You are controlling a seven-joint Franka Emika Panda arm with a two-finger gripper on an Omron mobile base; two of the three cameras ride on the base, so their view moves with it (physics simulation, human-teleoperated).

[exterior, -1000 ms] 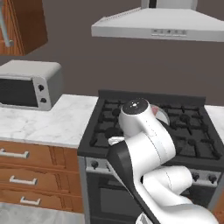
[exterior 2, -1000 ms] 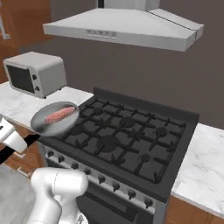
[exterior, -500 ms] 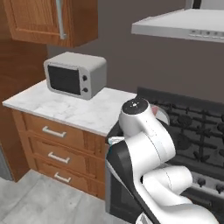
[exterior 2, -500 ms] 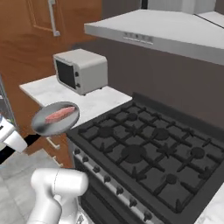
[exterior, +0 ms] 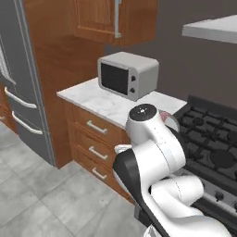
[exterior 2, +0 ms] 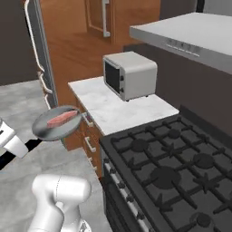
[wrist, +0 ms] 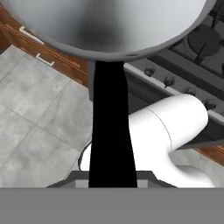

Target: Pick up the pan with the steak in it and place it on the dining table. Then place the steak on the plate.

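The end effector (exterior 2: 13, 146) was clamped on the black handle of the pan (exterior 2: 57, 124), held in the air left of the stove (exterior 2: 172, 172) with the steak (exterior 2: 62, 118) inside; table placement and plating remained undone.

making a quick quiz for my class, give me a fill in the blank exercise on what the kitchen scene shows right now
1. The steak lies in the ____.
2. The end effector is shut on the pan's black ____.
3. The white appliance on the marble counter is a ____.
4. The pan is held in the air above the grey ____.

Missing words: pan; handle; microwave; floor
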